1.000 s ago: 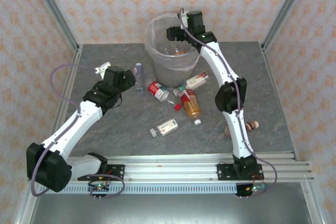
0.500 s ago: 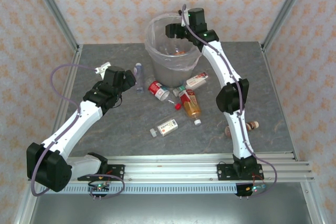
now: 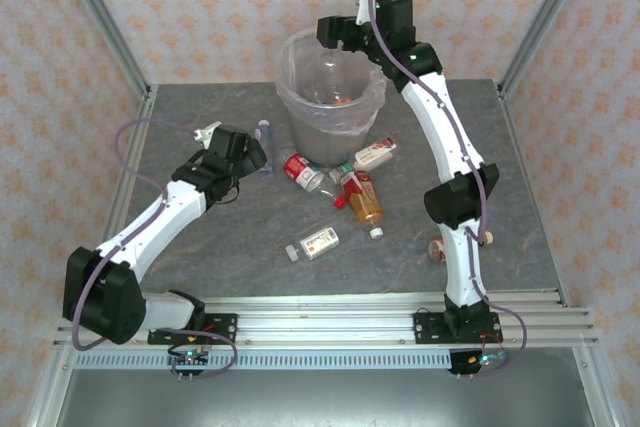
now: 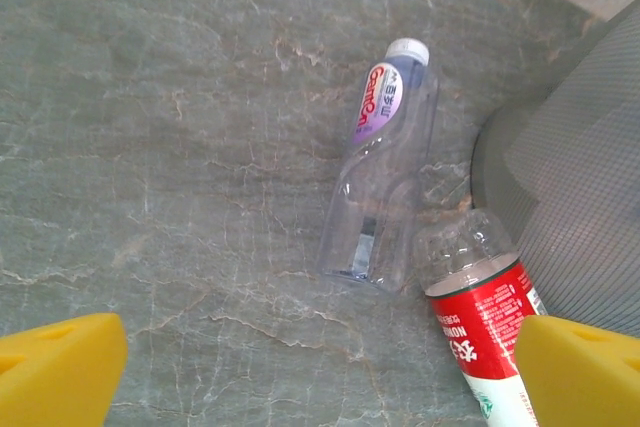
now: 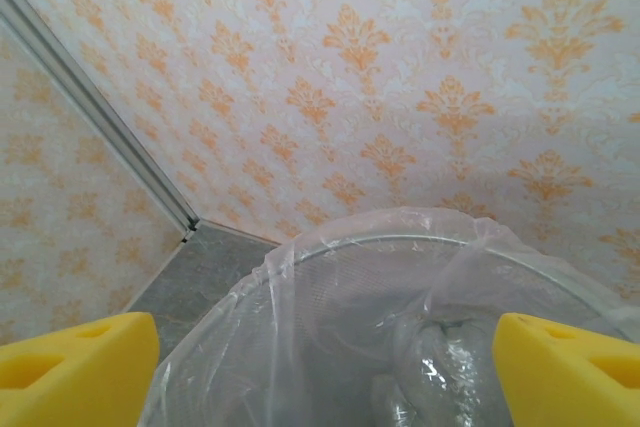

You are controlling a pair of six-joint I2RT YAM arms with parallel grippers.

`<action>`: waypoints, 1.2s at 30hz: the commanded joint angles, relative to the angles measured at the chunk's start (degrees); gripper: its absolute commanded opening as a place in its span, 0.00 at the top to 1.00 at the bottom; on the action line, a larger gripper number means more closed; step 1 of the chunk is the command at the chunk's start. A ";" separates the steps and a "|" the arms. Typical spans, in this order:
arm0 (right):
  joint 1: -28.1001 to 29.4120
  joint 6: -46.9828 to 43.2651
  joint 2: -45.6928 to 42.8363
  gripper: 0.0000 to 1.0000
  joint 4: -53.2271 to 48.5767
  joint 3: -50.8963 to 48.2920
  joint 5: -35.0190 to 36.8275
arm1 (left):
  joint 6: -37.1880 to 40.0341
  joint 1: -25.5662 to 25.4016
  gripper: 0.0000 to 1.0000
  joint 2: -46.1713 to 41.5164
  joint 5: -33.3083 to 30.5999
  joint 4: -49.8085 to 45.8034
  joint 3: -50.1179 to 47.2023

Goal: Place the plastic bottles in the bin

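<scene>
Where my right arm reaches to the far end of the table [image 3: 200, 247], my right gripper [image 3: 335, 32] hangs above the rim of the bin [image 3: 300, 122]. In its wrist view, the right gripper [image 5: 320, 377] has its yellow fingertips [image 5: 75, 367] spread wide with nothing between them: released. The bin [image 5: 300, 257] sits directly beneath, its clear bag folded over the rim. Something clear lies inside the bag; I cannot tell what it is.

My left gripper [image 3: 250, 157] hovers low over the table, left of the bin. It is also released, with the fingertips [image 4: 55, 367] far apart and empty. Ahead of it lies a clear bottle [image 4: 380, 187] with a purple label, on its side, cap pointing away from me. Just beside it is a red-labelled bottle [image 4: 485, 327], close to my right-hand fingertip and just beside the bin wall [image 4: 580, 177].

Other bottles on the table, all on their sides in front of the bin: a white-labelled bottle [image 3: 375, 154], an amber bottle [image 3: 362, 199] and a small bottle [image 3: 318, 242] nearest my bases.
</scene>
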 commanded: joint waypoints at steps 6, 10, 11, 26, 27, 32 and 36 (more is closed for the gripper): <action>0.40 -1.37 -5.36 0.08 -8.37 1.67 9.14 | 1.70 1.17 0.00 5.21 3.77 -2.01 3.96; 0.48 -6.44 -5.73 0.06 -11.96 1.30 12.22 | 1.97 1.61 0.00 6.69 4.31 -1.75 4.13; 0.46 -7.90 -7.54 0.02 -10.28 -2.07 12.59 | 1.98 1.72 0.00 6.94 4.40 -1.65 4.16; 0.53 -8.76 -24.87 0.01 -2.15 -27.46 15.12 | 5.83 5.44 0.00 15.32 10.39 -1.32 10.92; 0.55 -8.16 -26.27 0.01 -1.64 -29.76 15.67 | 6.28 5.58 0.00 16.36 11.12 -1.47 11.75; 0.49 -4.78 -37.44 0.01 11.54 -50.23 14.64 | 9.79 5.58 0.00 23.08 13.53 -3.75 17.70; 0.53 -1.78 -43.41 0.01 13.36 -57.90 14.38 | 11.25 5.66 0.00 27.31 11.67 -5.29 21.83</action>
